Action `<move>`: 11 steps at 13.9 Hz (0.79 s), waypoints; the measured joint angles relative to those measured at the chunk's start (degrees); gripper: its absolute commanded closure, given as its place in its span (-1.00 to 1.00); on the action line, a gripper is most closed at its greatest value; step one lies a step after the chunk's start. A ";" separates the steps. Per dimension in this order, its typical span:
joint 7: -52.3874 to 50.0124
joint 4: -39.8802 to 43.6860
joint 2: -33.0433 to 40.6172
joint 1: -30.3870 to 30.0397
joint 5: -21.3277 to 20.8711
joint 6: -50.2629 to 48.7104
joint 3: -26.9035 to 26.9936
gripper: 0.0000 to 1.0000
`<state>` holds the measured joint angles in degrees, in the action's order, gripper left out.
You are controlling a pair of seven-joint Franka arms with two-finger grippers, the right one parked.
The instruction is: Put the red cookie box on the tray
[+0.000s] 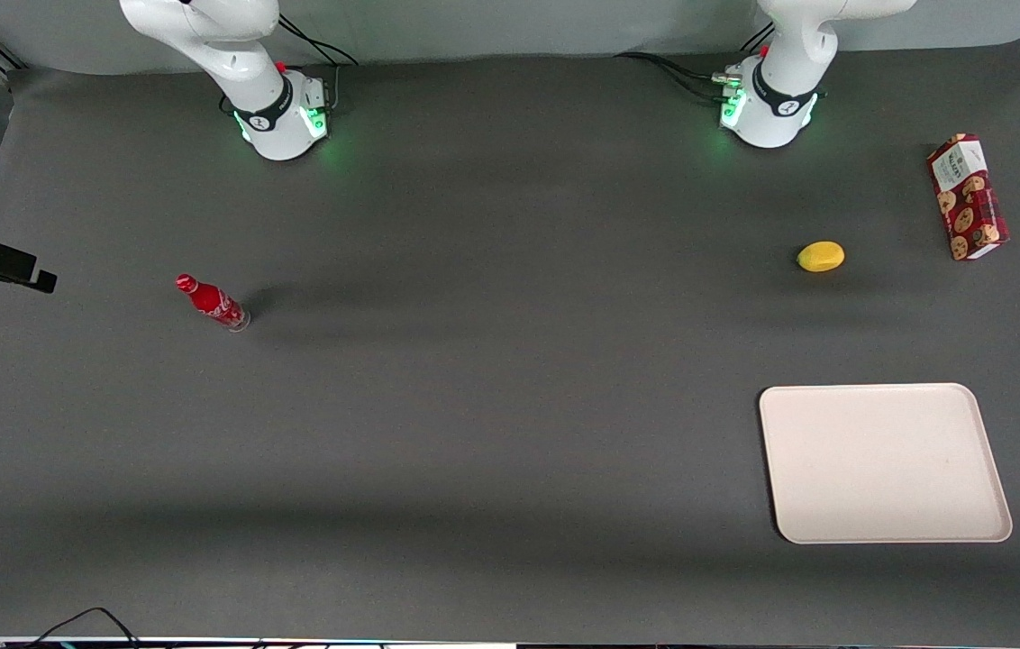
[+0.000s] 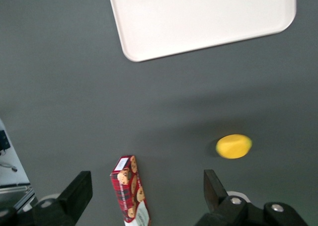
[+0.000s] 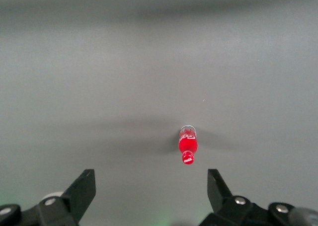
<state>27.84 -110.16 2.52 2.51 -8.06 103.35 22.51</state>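
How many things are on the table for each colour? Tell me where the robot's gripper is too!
Red: 2, the red cookie box and a small red bottle
Yellow: 1, a lemon-like fruit
Cream-white: 1, the tray
Total: 4

The gripper hangs open above the table, over the cookie box end, holding nothing.
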 measured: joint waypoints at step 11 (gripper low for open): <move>25.95 -36.60 15.41 -7.62 -6.46 33.56 19.33 -1.00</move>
<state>53.79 -146.75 17.92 -5.11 -14.51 136.91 41.84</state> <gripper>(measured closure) 0.000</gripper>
